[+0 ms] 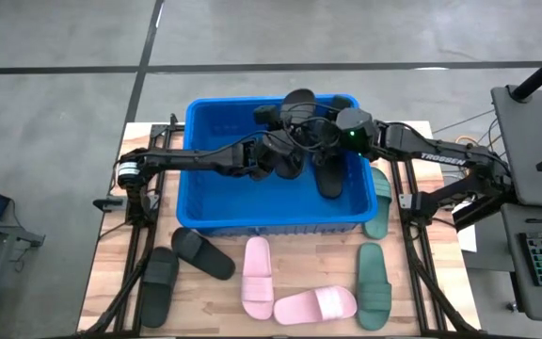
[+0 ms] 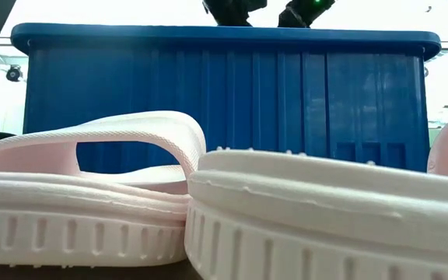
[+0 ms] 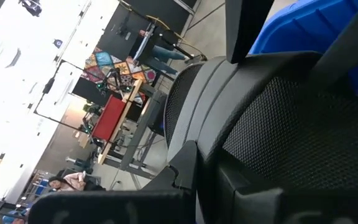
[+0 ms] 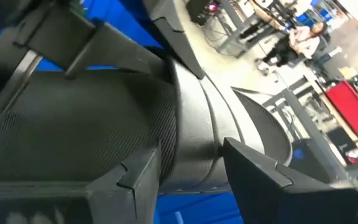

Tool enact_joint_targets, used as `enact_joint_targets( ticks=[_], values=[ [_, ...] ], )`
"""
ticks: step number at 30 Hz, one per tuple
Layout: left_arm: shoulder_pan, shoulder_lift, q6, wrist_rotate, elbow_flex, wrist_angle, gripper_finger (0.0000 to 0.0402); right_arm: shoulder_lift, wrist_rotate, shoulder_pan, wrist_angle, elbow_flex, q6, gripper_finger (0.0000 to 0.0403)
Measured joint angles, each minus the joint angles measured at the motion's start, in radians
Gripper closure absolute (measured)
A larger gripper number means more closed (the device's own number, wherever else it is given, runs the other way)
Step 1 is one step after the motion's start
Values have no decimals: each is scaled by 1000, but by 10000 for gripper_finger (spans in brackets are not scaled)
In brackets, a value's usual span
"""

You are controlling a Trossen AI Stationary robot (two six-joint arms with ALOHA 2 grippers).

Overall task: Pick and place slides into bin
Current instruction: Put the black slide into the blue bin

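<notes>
- Nearest, in front of the bin on the worktop: two pink slides, two black, two green.
- Over the bin, left hand shut tight on a black slide.
- Right hand, fingers parted, straddles the same slide.

Low view: bin wall hides its interior; both arms cut off at the top edge. Pale pink slides fill the foreground, cropped at the bottom and sides. High view: grippers and black slides overlap inside the bin; contact unclear. Wrist views: black slide surfaces block much of each view.
</notes>
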Motion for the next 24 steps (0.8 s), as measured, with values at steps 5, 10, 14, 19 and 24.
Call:
enact_joint_targets(
  ticks=[5,10,14,19,24],
  values=[
    [0,0,-1,2,0,2,401,5,16,0,15,0,35,262],
    [-1,0,-3,13,0,5,401,8,86,1,19,0,52,324],
    [-1,0,-7,15,6,10,401,8,110,1,22,0,32,383],
    [-2,0,-6,15,6,9,401,8,113,1,21,0,39,391],
    [-2,0,-9,13,6,8,398,8,116,1,21,2,42,393]
  ],
)
